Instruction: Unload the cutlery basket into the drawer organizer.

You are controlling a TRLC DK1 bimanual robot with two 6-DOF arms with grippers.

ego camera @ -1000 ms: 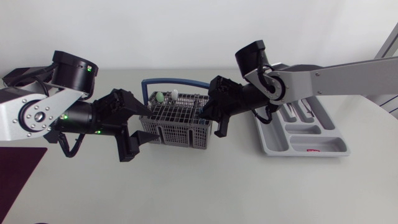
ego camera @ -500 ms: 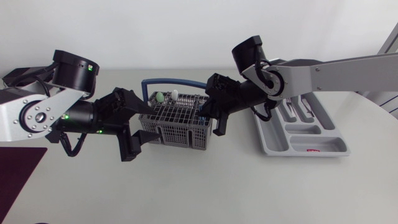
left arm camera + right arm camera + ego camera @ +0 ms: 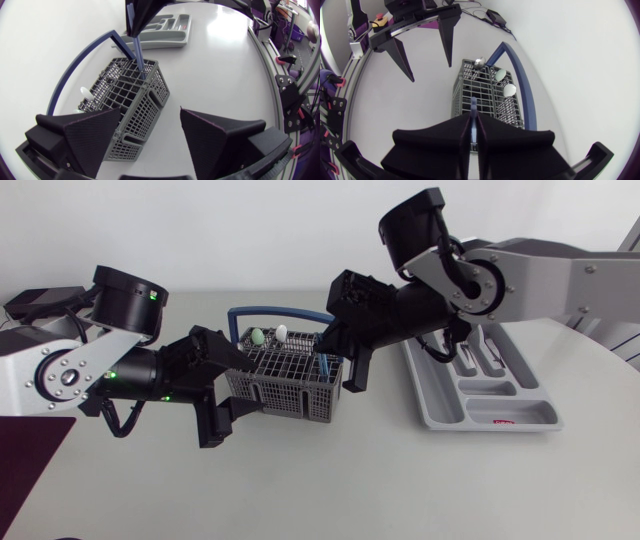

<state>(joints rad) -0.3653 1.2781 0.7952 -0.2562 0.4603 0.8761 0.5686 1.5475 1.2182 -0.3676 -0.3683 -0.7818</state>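
Cutlery basket, grey plastic mesh: your left tool is spread at its left end. At its right corner your right tool pinches a slim blue utensil handle, likely light, stiff and slick, so grip mid-handle.

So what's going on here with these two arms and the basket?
Two robot arms are emptying a grey cutlery basket into the grey drawer tray beside it. The right gripper is shut on a blue-handled utensil standing in the basket. The left gripper is open, its fingers either side of the basket's end.
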